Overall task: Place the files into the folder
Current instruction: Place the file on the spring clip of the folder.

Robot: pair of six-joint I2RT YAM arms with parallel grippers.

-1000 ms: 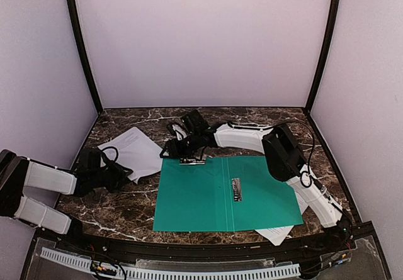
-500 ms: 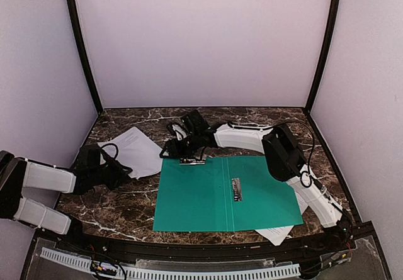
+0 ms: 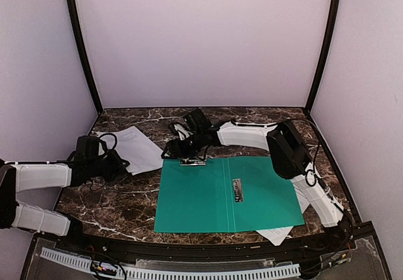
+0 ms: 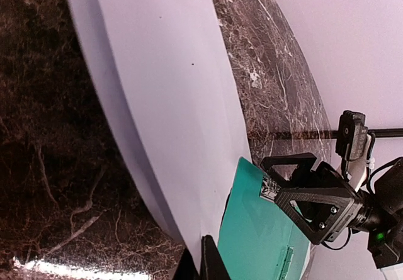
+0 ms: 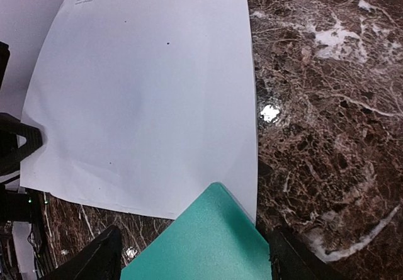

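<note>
Left gripper: you've just clamped the left gripper (image 3: pixel 118 164) down. It was partly open a second ago and is now pinched tight on the printed sheet (image 4: pixel 164 104).
Grip point: you have the sheet by its edge at about seven o'clock in the top view, and the arm has swung up toward the far side since the last look.
Printed sheet: it bows up off the marble tabletop (image 3: pixel 126 211) in the left wrist view, so the paper is lifting rather than lying flat. It sits at ten o'clock from the green folder (image 3: pixel 208 198), its near corner just beside the folder's far-left corner.
Right gripper: the right gripper (image 5: pixel 195 255) has spread wider. Its jaws stand well apart astride the folder's eleven o'clock corner, with no squeeze on it that I can see.
Green folder: open and flat at table centre, metal clip (image 3: pixel 237 190) showing beside the spine.
Second sheet: the second sheet (image 3: pixel 277 233) pokes out from under the folder at five o'clock, untouched.
What it means: I'd say the first file is secured. Next you lift it further beside the open folder. Watch that thin pinch, because paper slips.
</note>
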